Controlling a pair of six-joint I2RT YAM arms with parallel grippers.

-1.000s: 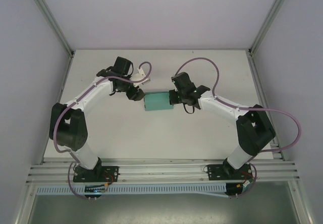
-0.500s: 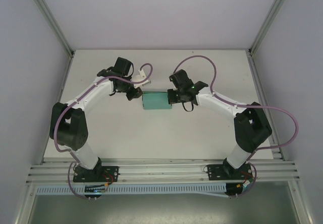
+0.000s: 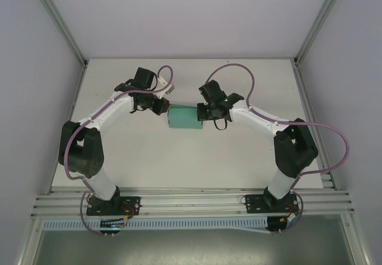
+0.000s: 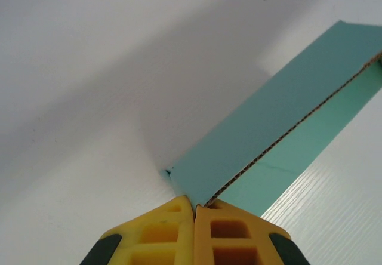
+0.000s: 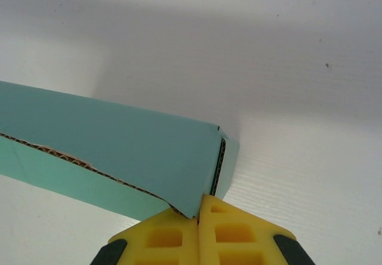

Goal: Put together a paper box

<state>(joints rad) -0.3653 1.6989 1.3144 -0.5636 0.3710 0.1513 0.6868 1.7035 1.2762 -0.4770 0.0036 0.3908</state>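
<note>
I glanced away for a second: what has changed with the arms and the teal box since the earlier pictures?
The left gripper moved in and closed on the left end of the paper box, which drifted slightly toward the far side. The right gripper stayed shut on its right end.

Both arms reach forward from bases, elbows bowed outward, forearms angling inward. Left gripper [image 3: 162, 105] points right; yellow fingers [image 4: 161, 232] pressed together, tips pinching left end of paper box [image 3: 184, 118]. Right gripper [image 3: 203, 114] points left; yellow fingers [image 5: 239, 232] pressed together, nipping flap at box's right end. Wrists face each other across box, both held low.
</note>
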